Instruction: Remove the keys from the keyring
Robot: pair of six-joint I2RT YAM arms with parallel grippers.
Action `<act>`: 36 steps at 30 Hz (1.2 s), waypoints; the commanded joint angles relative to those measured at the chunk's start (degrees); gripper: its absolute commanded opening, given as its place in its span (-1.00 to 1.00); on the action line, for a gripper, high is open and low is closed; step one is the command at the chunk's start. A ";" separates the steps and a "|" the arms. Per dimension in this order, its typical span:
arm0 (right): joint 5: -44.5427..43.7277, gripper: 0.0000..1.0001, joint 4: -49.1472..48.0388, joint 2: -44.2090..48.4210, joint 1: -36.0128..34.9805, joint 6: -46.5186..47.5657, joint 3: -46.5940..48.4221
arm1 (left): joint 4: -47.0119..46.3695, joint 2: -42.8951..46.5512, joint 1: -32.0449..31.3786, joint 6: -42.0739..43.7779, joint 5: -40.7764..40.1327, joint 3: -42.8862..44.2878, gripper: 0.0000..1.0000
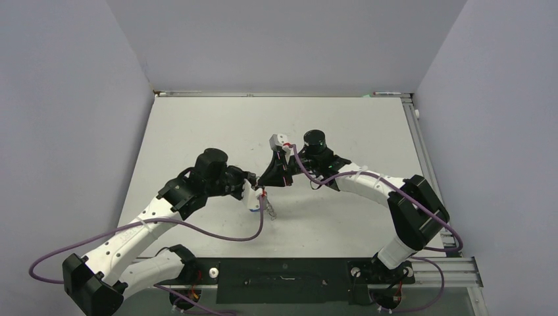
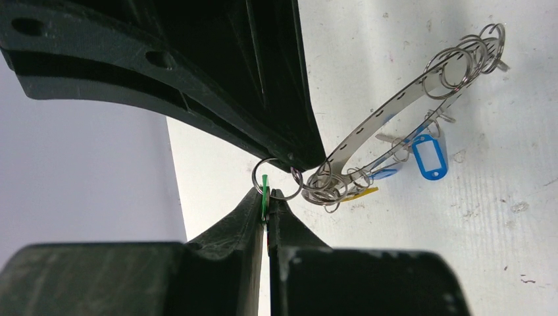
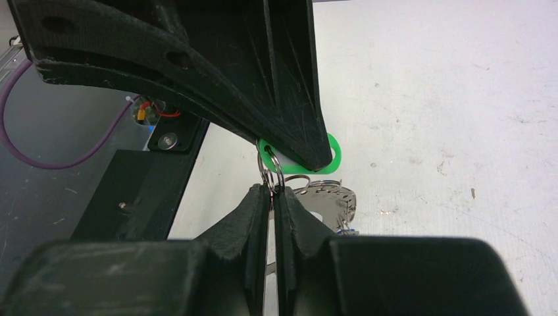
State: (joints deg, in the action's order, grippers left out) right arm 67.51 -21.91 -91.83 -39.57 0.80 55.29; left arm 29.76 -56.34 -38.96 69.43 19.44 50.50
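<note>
Keyring droops at mid-table, below where the left gripper and right gripper meet. Left wrist: left jaws pressed together on a green tag. Right wrist: right jaws pinch its small ring, probably so the two can be pulled apart.

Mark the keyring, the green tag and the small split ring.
keyring (image 2: 378, 117): left wrist view, on its perforated flat band.
green tag (image 3: 334, 153): right wrist view, on its exposed rim.
split ring (image 3: 263, 168): right wrist view, on its left wire.
</note>
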 commanded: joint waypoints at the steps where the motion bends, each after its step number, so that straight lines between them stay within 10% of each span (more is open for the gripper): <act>1: 2.17 -0.89 -2.03 0.85 0.94 0.96 0.68 | -3.52 0.18 1.45 -3.73 -0.94 2.21 -1.00; 28: -10.50 -0.89 -69.62 -6.99 3.20 -54.23 -14.48 | -0.98 -2.79 1.44 -13.47 -2.04 0.08 -1.00; 36: -8.93 -0.89 -60.86 -6.22 3.69 -42.95 -15.88 | -1.14 -1.87 1.60 -14.30 -3.66 0.96 -1.00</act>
State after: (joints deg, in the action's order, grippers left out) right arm 59.11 -80.20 -100.27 -36.05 -48.51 40.27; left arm 28.73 -59.31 -37.43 57.06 16.99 49.23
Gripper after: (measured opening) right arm 0.058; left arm 0.017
